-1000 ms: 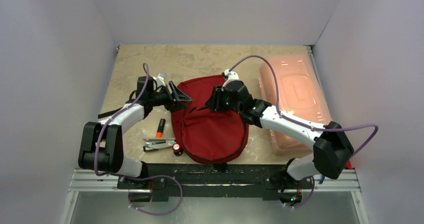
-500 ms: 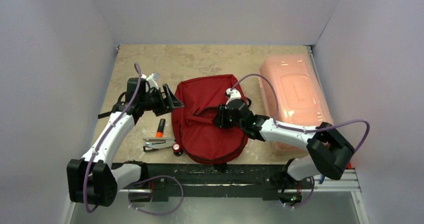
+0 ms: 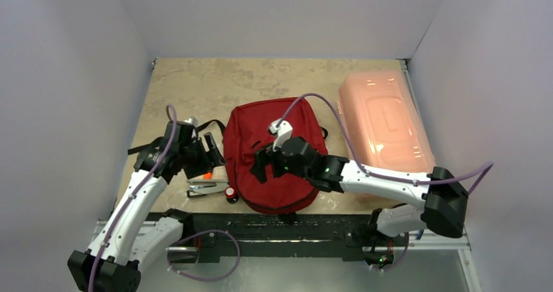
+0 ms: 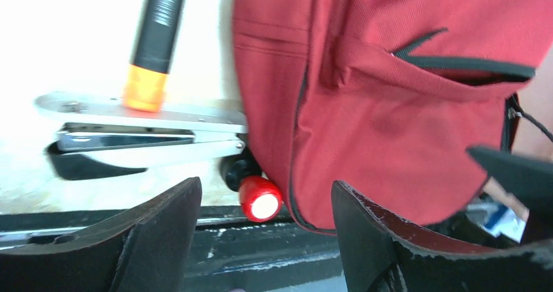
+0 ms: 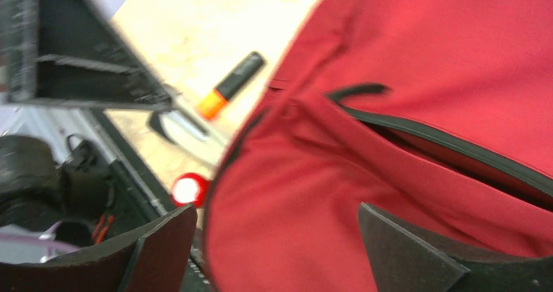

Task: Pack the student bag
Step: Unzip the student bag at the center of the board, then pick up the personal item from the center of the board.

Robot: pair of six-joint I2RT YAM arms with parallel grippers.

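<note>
1. The student bag [image 3: 287, 194] lies flat at the middle of the worktop [image 3: 195, 90], between the two arms, with its rounded end toward the arm bases. I see dark red fabric with black zip lines. In the right wrist view a black-edged zip opening gapes across the fabric.

2. The right hand [image 5: 277, 246] is over the middle of the bag. Its fingers are spread wide and nothing is pinched between them. I cannot tell whether the fingertips touch the fabric.

3. The left hand [image 4: 264, 240] hangs just beside the bag's left edge, above the small items. Its fingers are also spread and hold nothing.

4. Three items lie on the worktop along the bag's left side:
- a marker [image 4: 156, 38] with a black body and orange end, its orange end lying against the stapler;
- a silver and black stapler [image 4: 143, 139], nearer the arm bases than the marker;
- a small black item with a red cap [image 4: 259, 201], tucked against the bag's lower left edge, just beside the stapler.

5. A pale pink translucent box [image 3: 385, 119] with its lid on sits to the right of the bag, near the worktop's right edge.
</note>
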